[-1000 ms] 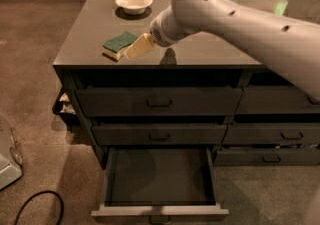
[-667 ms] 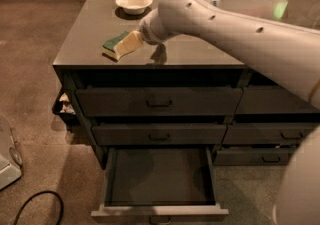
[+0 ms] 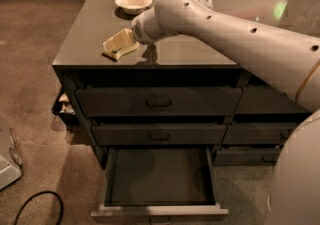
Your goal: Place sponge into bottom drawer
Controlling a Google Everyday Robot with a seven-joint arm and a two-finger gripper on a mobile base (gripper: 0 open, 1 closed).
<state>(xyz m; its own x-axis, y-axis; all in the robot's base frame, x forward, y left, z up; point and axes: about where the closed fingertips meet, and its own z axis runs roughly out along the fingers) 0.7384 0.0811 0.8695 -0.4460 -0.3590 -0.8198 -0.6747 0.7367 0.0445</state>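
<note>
Camera view: the grey surface (image 3: 87, 39) of a dark drawer cabinet fills the upper half of the frame. The robot's pale arm (image 3: 235, 34) reaches in from the right edge toward the upper centre. Its tool (image 3: 125, 39) sits low at the sponge (image 3: 117, 52), right against it. I cannot tell whether the tool is wide open, narrow or gripping.

The sponge is on the surface near its front left corner, showing mostly cream-yellow foam. Behind it, toward the top of the frame, stands a round white bowl (image 3: 133, 2), well apart from the sponge; its pale inside and outer side show.

Below, the two upper wide drawers (image 3: 159, 103) are closed. The bottom drawer (image 3: 159, 213) is pulled far out at lower centre, its dark floor in full view. At the cabinet's left side a low bin (image 3: 62, 109) holds some pale items, too small to identify. A black cable (image 3: 40, 200) curls on the carpet at lower left.
</note>
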